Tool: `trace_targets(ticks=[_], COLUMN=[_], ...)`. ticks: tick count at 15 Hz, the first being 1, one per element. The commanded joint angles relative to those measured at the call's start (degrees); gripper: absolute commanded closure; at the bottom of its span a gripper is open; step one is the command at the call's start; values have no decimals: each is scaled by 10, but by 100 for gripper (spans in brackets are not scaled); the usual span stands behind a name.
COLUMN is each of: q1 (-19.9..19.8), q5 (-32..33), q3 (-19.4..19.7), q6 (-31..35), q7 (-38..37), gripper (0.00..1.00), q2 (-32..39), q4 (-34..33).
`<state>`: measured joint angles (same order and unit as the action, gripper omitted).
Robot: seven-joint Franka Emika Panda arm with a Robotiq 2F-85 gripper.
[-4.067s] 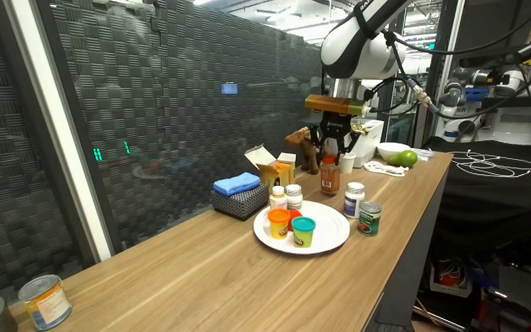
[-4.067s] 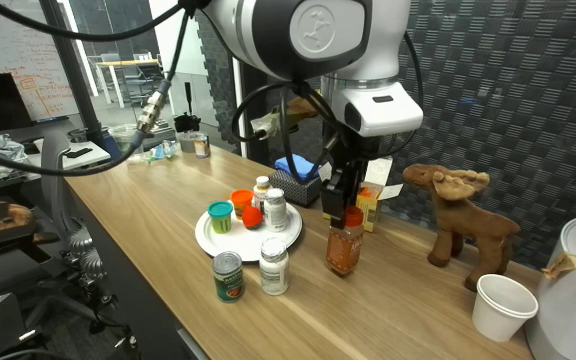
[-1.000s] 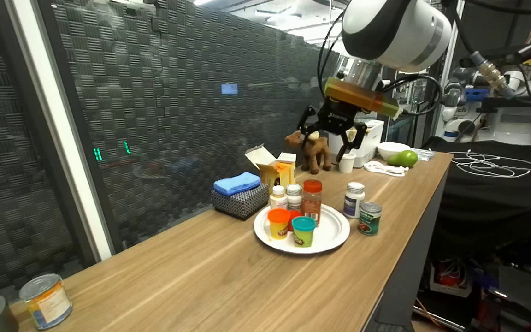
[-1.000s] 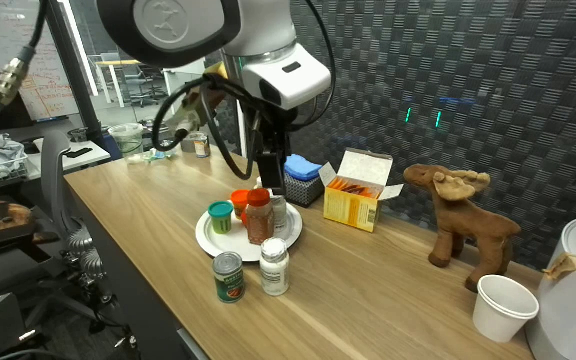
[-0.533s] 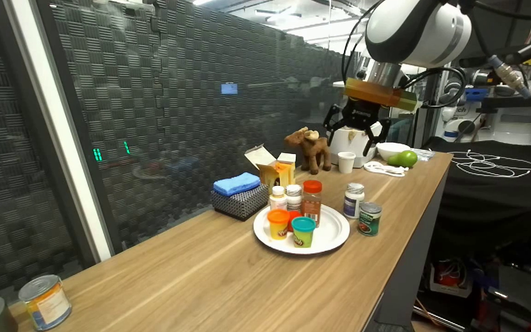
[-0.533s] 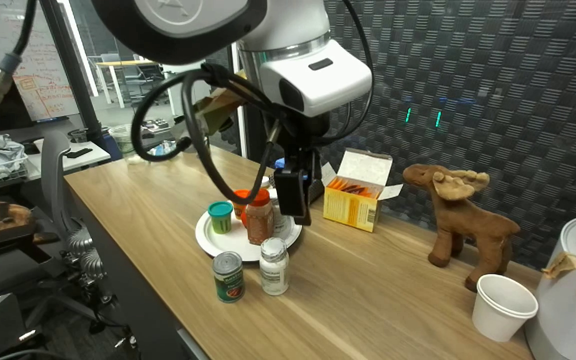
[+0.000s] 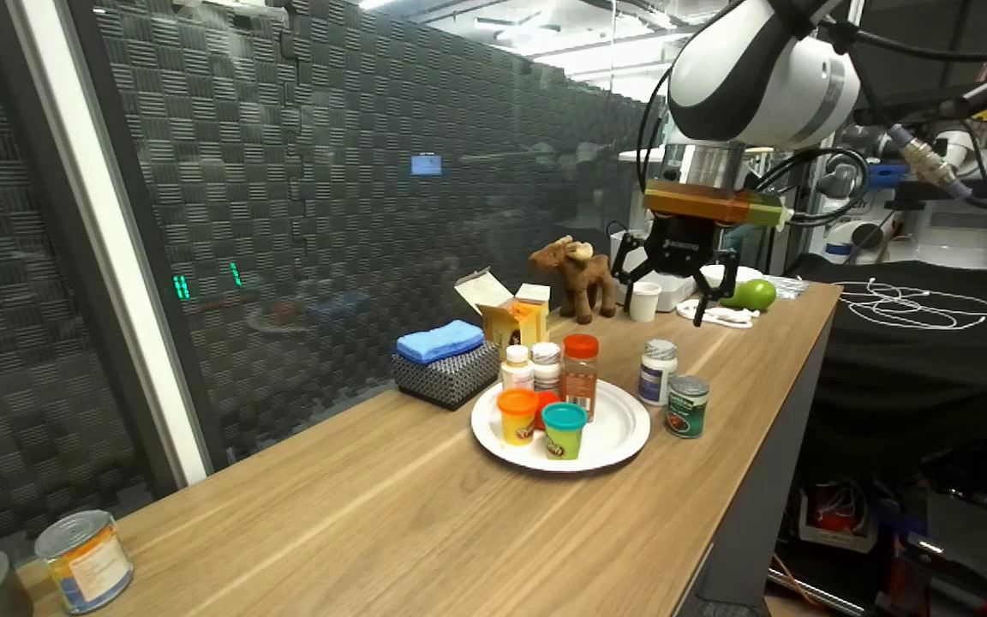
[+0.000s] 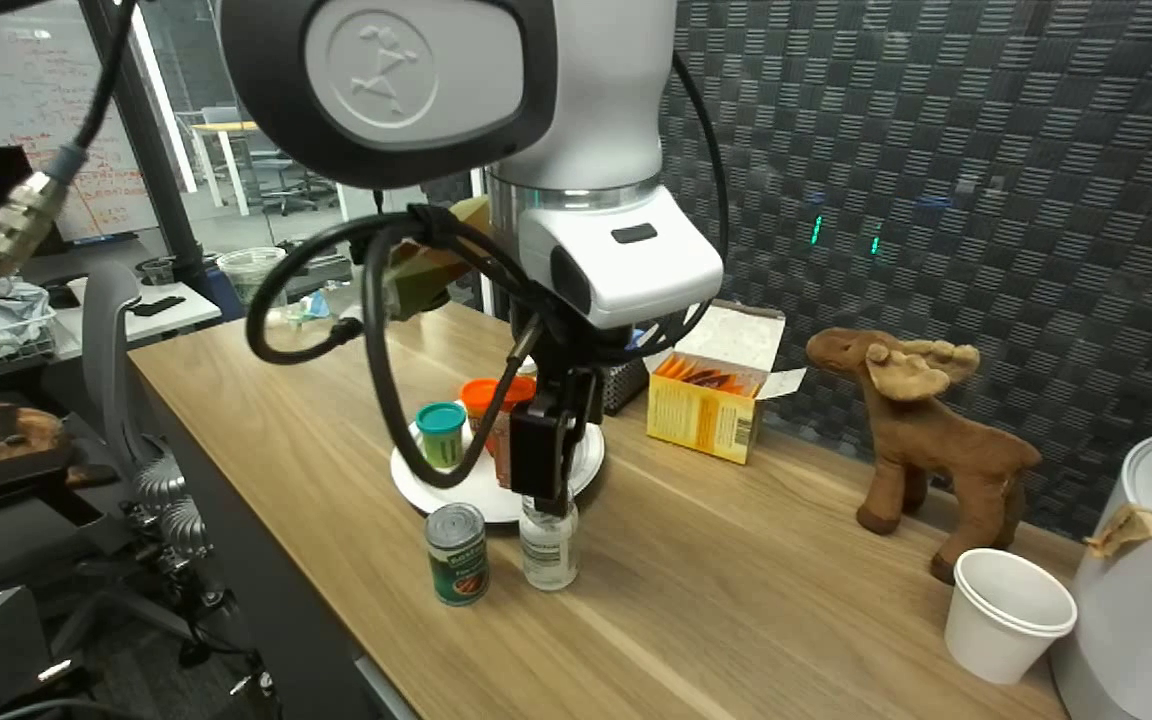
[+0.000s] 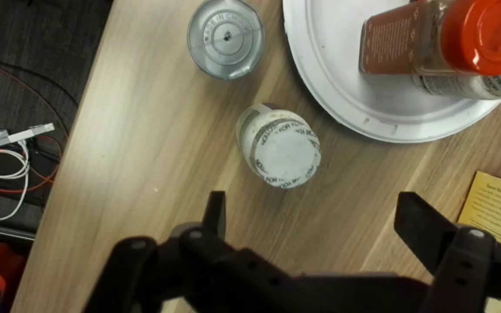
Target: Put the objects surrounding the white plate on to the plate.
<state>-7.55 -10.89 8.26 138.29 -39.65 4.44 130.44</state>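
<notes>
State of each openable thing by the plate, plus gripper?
Gripper: open, empty
Brown bottle: red cap on
Lime tub: teal lid on
Yellow tub: orange lid on
Small bottle: capped
Pill bottle on the white plate: capped
Other pill bottle: capped
Green can: top closed
Yellow carton: flaps open

The wooden table (image 7: 425,514) bears a white plate (image 7: 620,431), white bottle (image 7: 657,375), green can (image 7: 687,410), yellow carton (image 8: 702,412) and plush moose (image 8: 936,440).

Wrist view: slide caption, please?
Open end effector over table; white bottle and can beside the plate, red-capped bottle on it.
</notes>
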Motion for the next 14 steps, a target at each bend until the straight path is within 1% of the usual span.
trace_targets(ticks=[1,11,12,13,14], q1=[1,1,1,1,1], q5=[-37,-52,-55,-58,-60], q3=[-3,-2,-2,-3,-2], q6=[-34,-65,-67,-70,-72], q7=[19,17,17,19,19], gripper=[0,0,9,26,34], q2=[28,68,68,66,64], q4=[-32,-62,-62,-60,-59])
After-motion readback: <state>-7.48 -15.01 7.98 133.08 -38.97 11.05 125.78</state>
